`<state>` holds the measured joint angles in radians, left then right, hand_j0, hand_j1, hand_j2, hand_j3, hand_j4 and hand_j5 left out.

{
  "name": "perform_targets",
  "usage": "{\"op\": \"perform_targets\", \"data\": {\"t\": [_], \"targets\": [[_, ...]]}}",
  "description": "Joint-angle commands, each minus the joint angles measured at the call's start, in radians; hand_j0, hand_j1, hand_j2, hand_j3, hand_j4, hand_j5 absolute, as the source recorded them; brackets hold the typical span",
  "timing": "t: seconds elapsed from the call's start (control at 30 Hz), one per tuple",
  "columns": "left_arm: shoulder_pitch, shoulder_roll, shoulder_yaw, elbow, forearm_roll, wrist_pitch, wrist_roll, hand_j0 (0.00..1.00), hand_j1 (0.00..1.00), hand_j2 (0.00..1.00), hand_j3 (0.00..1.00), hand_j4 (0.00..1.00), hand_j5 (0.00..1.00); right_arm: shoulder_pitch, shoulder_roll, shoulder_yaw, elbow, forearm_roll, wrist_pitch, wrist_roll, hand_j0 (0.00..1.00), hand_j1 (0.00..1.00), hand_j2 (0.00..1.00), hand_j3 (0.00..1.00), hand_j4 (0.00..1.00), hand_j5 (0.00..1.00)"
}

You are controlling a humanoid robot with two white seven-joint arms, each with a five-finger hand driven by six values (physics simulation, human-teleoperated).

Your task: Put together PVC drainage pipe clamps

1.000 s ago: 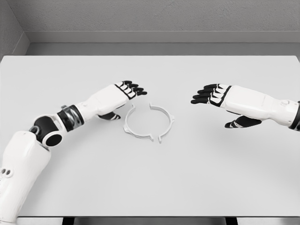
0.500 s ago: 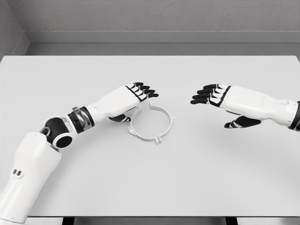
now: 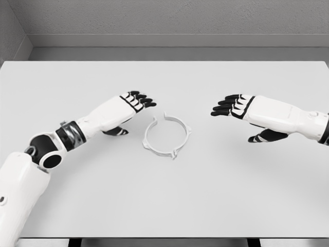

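We noted clamp halves (image 3: 165,136) on bench (image 3: 231,195): thin, light, stiff, likely slippery; best pinched by rim. Left hand (image 3: 134,101), right hand (image 3: 234,105): fingers apart, empty.

Clamp ring (image 3: 167,135) lies mid-table (image 3: 164,206), left hand (image 3: 134,101) just beside its left edge, right hand (image 3: 234,105) well apart to its right.

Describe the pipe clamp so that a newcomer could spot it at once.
Start at the white table and look between the left hand and right hand. The clamp lies flat there, untouched: two thin white half-rings forming a near-circle, gapped at the far side.
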<state>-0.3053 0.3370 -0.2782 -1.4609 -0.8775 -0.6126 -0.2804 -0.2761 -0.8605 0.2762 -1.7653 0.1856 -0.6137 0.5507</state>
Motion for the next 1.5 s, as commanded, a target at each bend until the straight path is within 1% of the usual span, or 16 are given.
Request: {"op": "perform_targets", "data": {"t": [0.0,0.13,0.33,0.4,0.47,0.53,0.6,0.9,1.07,1.2,1.47], "targets": [[0.002,0.013,0.005,-0.049,0.018,0.002,0.001,1.00,1.00,1.00,1.00,1.00,1.00,0.000,0.001,-0.002,0.000,-0.008,0.003,0.000,1.00,1.00,1.00,1.00,1.00,1.00],[0.031,0.017,-0.001,-0.084,0.025,0.002,0.001,1.00,1.00,1.00,1.00,1.00,1.00,-0.002,-0.002,-0.005,0.000,-0.008,0.003,0.000,1.00,1.00,1.00,1.00,1.00,1.00],[0.040,0.017,-0.012,-0.087,0.023,0.002,0.001,1.00,1.00,1.00,1.00,1.00,1.00,-0.002,-0.002,-0.005,0.000,-0.008,0.003,0.000,1.00,1.00,1.00,1.00,1.00,1.00],[0.046,0.014,-0.029,-0.098,0.023,0.002,0.001,1.00,1.00,1.00,1.00,1.00,1.00,-0.002,-0.003,-0.006,0.000,-0.008,0.003,0.000,1.00,1.00,1.00,1.00,1.00,1.00],[0.046,0.010,-0.030,-0.104,0.020,0.002,0.001,1.00,1.00,1.00,1.00,1.00,1.00,-0.002,-0.003,-0.009,0.000,-0.009,0.003,0.000,1.00,1.00,1.00,1.00,1.00,1.00],[0.048,0.010,-0.050,-0.125,0.022,0.002,0.001,1.00,1.00,1.00,1.00,1.00,1.00,-0.002,-0.003,-0.009,0.000,-0.008,0.003,0.000,1.00,1.00,1.00,1.00,1.00,1.00],[0.064,0.008,-0.050,-0.139,0.020,0.002,0.001,1.00,1.00,1.00,1.00,1.00,1.00,0.000,-0.008,-0.009,0.000,-0.009,0.003,0.000,1.00,1.00,1.00,1.00,1.00,1.00],[0.063,-0.006,-0.072,-0.125,0.006,0.002,0.001,1.00,1.00,1.00,1.00,1.00,1.00,0.000,-0.008,-0.011,0.000,-0.008,0.003,0.000,1.00,1.00,1.00,1.00,1.00,1.00],[0.052,-0.035,-0.072,-0.084,-0.011,0.002,0.001,1.00,1.00,1.00,1.00,1.00,1.00,0.000,-0.008,-0.011,0.000,-0.008,0.003,-0.002,1.00,1.00,1.00,1.00,1.00,1.00],[0.051,-0.046,-0.072,-0.072,-0.012,0.002,0.001,1.00,1.00,1.00,1.00,1.00,1.00,0.000,-0.008,-0.012,0.000,-0.008,0.003,0.000,1.00,1.00,1.00,1.00,1.00,1.00],[0.046,-0.049,-0.072,-0.072,-0.012,0.002,0.001,1.00,1.00,1.00,1.00,1.00,1.00,0.000,-0.008,-0.011,0.000,-0.008,0.003,-0.002,1.00,1.00,1.00,1.00,1.00,1.00]]}}
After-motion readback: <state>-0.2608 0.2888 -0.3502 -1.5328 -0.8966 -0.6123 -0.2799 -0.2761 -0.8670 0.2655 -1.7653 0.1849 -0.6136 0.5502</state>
